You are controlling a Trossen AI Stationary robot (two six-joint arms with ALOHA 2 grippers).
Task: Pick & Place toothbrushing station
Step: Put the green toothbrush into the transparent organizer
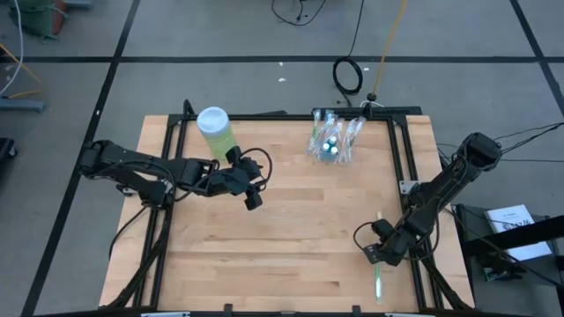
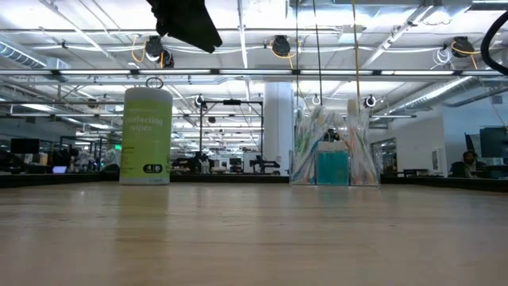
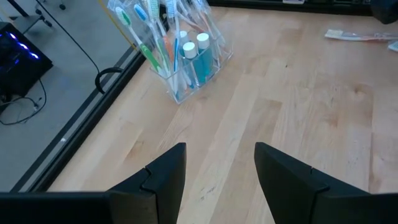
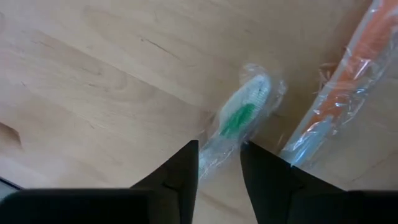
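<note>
**Q:** What did the clear plastic cup (image 1: pixel 330 141) contain, and where did it stand?

**A:** It stood near the table's (image 1: pixel 282 255) far edge, right of centre. It held wrapped toothbrushes (image 3: pixel 146 34) with blue, green and orange handles, splayed upward, and small blue bottles with white caps.

**Q:** Was any writing legible?

**A:** Only on the light-green canister (image 2: pixel 147 135) with a white lid, at the far left of the table: the word "wipes" could be read, the line above it only in part.

**Q:** Where were the loose brushes, and how did they lie?

**A:** A wrapped green toothbrush (image 4: pixel 239 124) lay flat near the right front edge, long axis running roughly front to back. An orange-handled wrapped toothbrush (image 4: pixel 348 87) lay just beside it.

**Q:** How did the grippers stand?

**A:** The right gripper (image 4: pixel 219 163) was low over the green toothbrush, fingers narrowly parted astride its wrapper; whether they gripped it could not be told. The left gripper (image 3: pixel 219 163) hung beside the canister, fingers well apart and holding nothing.
</note>
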